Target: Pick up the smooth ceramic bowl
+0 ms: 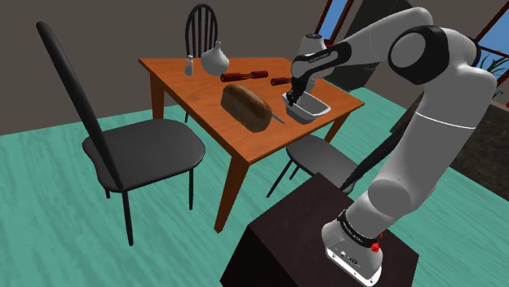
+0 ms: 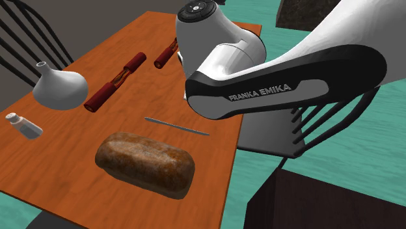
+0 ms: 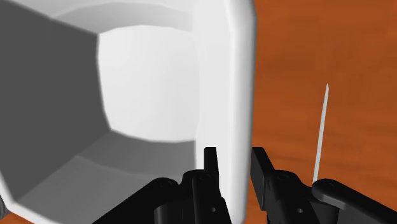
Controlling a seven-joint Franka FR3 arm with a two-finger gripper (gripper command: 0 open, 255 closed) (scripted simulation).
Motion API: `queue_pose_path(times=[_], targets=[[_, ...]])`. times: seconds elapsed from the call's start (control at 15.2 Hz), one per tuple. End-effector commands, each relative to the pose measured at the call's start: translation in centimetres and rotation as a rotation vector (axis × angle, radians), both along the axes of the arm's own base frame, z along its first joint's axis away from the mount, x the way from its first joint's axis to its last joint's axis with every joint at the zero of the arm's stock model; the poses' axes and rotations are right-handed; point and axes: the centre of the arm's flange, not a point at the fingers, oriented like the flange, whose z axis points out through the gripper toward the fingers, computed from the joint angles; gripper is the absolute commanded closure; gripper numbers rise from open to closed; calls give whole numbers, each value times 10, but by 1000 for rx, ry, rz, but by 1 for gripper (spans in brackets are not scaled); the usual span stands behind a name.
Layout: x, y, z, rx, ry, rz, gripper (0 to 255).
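- My gripper (image 3: pixel 235 154) is clamped on the near wall of the bowl (image 3: pixel 146 83). One black finger is inside the wall, the other is outside, and both press against it.
- The bowl is white, smooth and squarish with rounded corners, and its hollow opens toward my wrist camera.
- In the shoulder view the bowl (image 1: pixel 314 108) is on the wooden surface (image 1: pixel 188 81), close to the corner at that view's right, with my gripper (image 1: pixel 294 98) coming down on its rim.
- I cannot tell whether the bowl's base is touching the surface.
- A brown loaf (image 1: pixel 247 106) lies just beside the bowl, toward the middle of the surface.
- A thin grey knife (image 3: pixel 321 137) lies flat on the wood near my outer finger, between the loaf (image 2: pixel 144 162) and the edge.
- Farther off are two dark red sticks (image 2: pixel 117 81), a white flask (image 2: pixel 60 88) and a small shaker (image 2: pixel 24 125).
- Dark chairs (image 1: pixel 143 151) stand around the surface on a teal floor (image 1: pixel 49 212).
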Motion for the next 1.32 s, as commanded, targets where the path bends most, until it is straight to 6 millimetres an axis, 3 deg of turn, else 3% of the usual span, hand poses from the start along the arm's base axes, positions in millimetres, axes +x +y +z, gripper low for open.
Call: queue_pose_path(times=[0.0,0.13,1.12,1.25], targets=[[0,0,0,0,1,0,255],[-1,0,0,0,1,0,255],[-1,0,79,0,1,0,255],[-1,0,80,0,1,0,255]])
